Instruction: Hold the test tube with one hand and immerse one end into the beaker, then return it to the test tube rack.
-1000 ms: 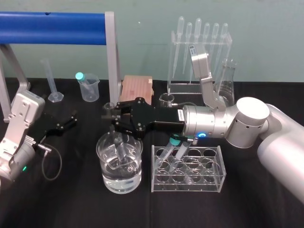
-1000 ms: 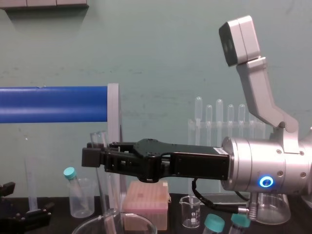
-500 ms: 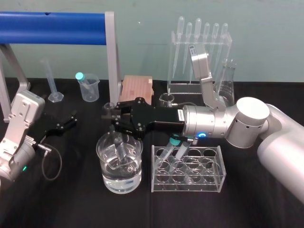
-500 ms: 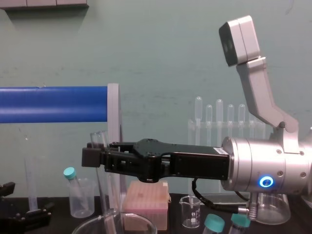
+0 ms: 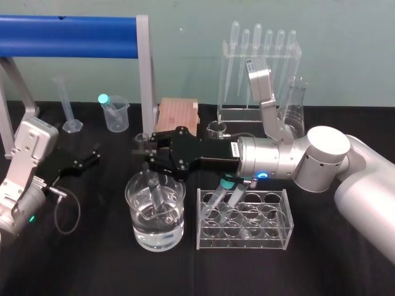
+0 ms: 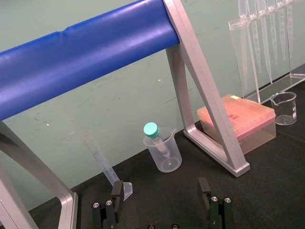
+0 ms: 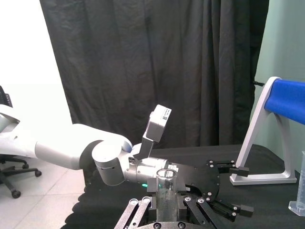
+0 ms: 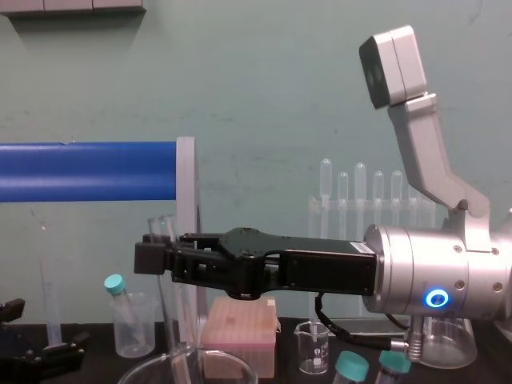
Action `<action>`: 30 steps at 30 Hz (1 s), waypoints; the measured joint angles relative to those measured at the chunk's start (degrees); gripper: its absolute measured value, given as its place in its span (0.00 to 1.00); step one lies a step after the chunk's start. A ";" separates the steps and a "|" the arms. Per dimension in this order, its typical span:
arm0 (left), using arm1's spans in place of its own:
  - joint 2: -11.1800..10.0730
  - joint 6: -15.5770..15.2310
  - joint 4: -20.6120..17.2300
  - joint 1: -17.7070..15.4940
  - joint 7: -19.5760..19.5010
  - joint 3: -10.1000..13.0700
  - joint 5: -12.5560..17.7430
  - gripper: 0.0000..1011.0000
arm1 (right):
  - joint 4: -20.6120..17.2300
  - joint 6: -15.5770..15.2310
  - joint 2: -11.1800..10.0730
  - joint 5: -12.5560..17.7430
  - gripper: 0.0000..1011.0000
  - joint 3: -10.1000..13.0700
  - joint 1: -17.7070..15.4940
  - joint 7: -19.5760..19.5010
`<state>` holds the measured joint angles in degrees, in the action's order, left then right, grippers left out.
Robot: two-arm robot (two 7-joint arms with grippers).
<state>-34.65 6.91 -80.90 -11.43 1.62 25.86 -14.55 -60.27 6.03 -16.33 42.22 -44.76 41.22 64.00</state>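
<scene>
tube: clear glass tube (image 5: 157,192), open rim up, nearly upright with a slight lean in the chest view (image 8: 166,264); lower end down through the mouth of the beaker, inside it; upper part above the rim, pinched by the right gripper; tip under water or not, cannot tell
beaker: wide glass beaker (image 5: 137,227), part full of clear liquid, on the black table (image 5: 92,265); just left of the rack, not touching it; only its broad rim in the chest view (image 8: 142,370)
right gripper: black right gripper (image 5: 147,155) reaching in from the right, level, above the beaker; fingers pressed onto the tube from both sides (image 8: 157,254); wrist view looks down the tube's open rim between the fingers (image 7: 165,210); blue ring lit on the silver wrist
rack: clear rack (image 5: 279,217) under the right forearm; two teal-capped tubes (image 5: 227,187) leaning in its back row
left gripper: left gripper (image 5: 86,159) low over the table at far left, well apart from the beaker; fingers spread, nothing between them (image 6: 160,200)
behind: pink box (image 5: 178,114); small beaker (image 5: 216,129); pipette stand (image 5: 259,68); flask (image 5: 295,111); plastic cup (image 5: 115,116) holding a teal-capped tube; graduated cylinder (image 5: 66,106); blue bar (image 5: 68,28) on grey legs
</scene>
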 joint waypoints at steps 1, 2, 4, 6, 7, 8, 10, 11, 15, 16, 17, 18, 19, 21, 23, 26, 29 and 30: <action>0.00 0.00 0.00 0.00 0.00 0.00 0.00 0.99 | 0.00 0.00 0.00 0.00 0.22 0.00 0.00 0.00; 0.00 0.00 0.00 0.00 0.00 0.00 0.00 0.99 | 0.00 0.00 0.00 0.00 0.22 0.00 0.00 0.00; 0.00 0.00 0.00 0.00 0.00 0.00 0.00 0.99 | 0.00 0.00 0.00 0.00 0.22 0.00 0.00 0.00; 0.00 0.00 0.00 0.00 0.00 0.00 0.00 0.99 | 0.00 0.00 0.00 0.00 0.22 0.00 0.00 0.00; 0.00 0.00 0.00 0.00 0.00 0.00 0.00 0.99 | 0.00 0.00 0.00 0.00 0.22 0.00 0.00 0.00; 0.00 0.00 0.00 0.00 0.00 0.00 0.00 0.99 | 0.00 0.00 0.00 0.00 0.22 0.00 0.00 0.00; 0.00 0.00 0.00 0.00 0.00 0.00 0.00 0.99 | 0.00 0.00 0.00 0.00 0.22 0.00 0.00 0.00; 0.00 0.00 0.00 0.00 0.00 0.00 0.00 0.99 | 0.00 0.00 0.00 0.00 0.22 0.00 0.00 0.00; 0.00 0.00 0.00 0.00 0.00 0.00 0.00 0.99 | 0.00 0.00 0.00 0.00 0.22 0.00 0.00 0.00; 0.00 0.00 0.00 0.00 0.00 0.00 0.00 0.99 | 0.00 0.00 0.00 0.00 0.22 0.00 0.00 0.00; 0.00 0.00 0.00 0.00 0.00 0.00 0.00 0.99 | 0.00 0.00 0.00 0.00 0.22 0.00 0.00 0.00; 0.00 0.00 0.00 0.00 0.00 0.00 0.00 0.99 | 0.00 0.00 0.00 0.00 0.22 0.00 0.00 0.00; 0.00 0.00 0.00 0.00 0.00 0.00 0.00 0.99 | 0.00 0.00 0.00 0.00 0.22 0.00 0.00 0.00; 0.00 0.00 0.00 0.00 0.00 0.00 0.00 0.99 | 0.00 0.00 0.00 0.00 0.22 0.00 0.00 0.00; 0.00 0.00 0.00 0.00 0.00 0.00 0.00 0.99 | 0.00 0.00 0.00 0.00 0.22 0.00 0.00 0.00; 0.00 0.00 0.00 0.00 0.00 0.00 0.00 0.99 | 0.00 0.00 0.00 0.00 0.22 0.00 0.00 0.00; 0.00 0.00 0.00 0.00 0.00 0.00 0.00 0.99 | 0.00 0.00 0.00 0.00 0.22 0.00 0.00 0.00; 0.00 0.00 0.00 0.00 0.00 0.00 0.00 0.99 | 0.00 0.00 0.00 0.00 0.22 0.00 0.00 0.00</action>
<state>-34.65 6.91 -80.90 -11.43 1.62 25.86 -14.55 -60.27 6.03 -16.33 42.22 -44.76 41.22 64.00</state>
